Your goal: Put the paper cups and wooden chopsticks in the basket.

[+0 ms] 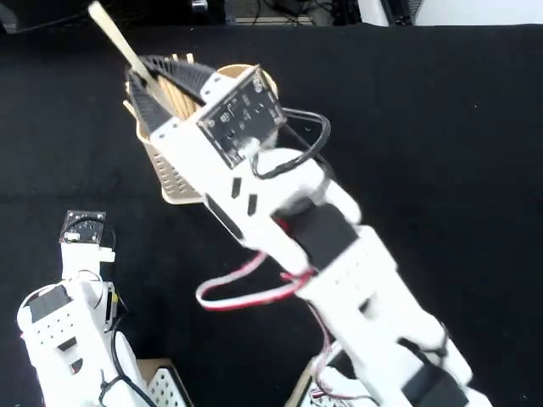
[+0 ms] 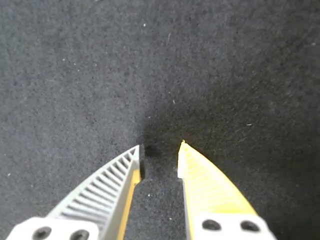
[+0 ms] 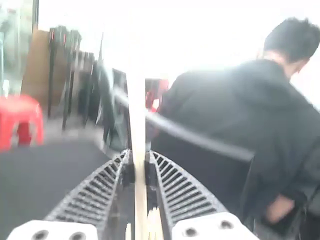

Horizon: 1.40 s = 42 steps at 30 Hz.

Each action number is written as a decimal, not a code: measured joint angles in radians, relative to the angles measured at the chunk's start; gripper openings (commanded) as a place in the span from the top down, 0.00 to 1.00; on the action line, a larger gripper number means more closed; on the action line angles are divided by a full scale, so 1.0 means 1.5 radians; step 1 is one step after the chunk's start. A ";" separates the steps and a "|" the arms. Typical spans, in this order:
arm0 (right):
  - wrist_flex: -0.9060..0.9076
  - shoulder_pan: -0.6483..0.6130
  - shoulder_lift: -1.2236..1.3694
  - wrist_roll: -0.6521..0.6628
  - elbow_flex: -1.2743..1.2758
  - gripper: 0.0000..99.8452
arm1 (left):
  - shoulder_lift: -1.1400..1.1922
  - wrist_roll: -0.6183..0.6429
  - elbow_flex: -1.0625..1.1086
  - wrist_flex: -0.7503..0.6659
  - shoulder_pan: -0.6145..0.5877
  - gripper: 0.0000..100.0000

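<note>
Okay, my right hand [image 1: 140, 75] is up at the far left part of the table [image 1: 441, 127], right over the basket [image 1: 174, 188], with the arm stretched diagonally across from the near right corner. It's clamped on one wooden chopstick [image 1: 117, 38]. In the right wrist view the stick runs straight up between both fingers, pinched tight, with the long end sticking out past the tips. From the high view that chopstick is tilted, its free end pointing up and away toward the far left, its lower end hidden behind my hand at the basket opening. The basket is beige plastic with small holes, standing upright on the black cloth. A bundle of other chopsticks [image 1: 178, 93] stands in it, leaning just beside my fingers. A tan curved rim shows past my wrist board on the basket's far side; I can't tell if it's a cup or the basket's own edge. My left hand [image 2: 160, 150] is down at the near left, well apart from the basket, pointing at the table. Its fingers are parted a little with nothing between them, and I can't tell if the tips touch the cloth.
</note>
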 measured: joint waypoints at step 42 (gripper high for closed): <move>0.474 0.203 -0.270 -0.004 0.017 0.99 | -0.003 0.000 -0.008 0.001 0.020 0.97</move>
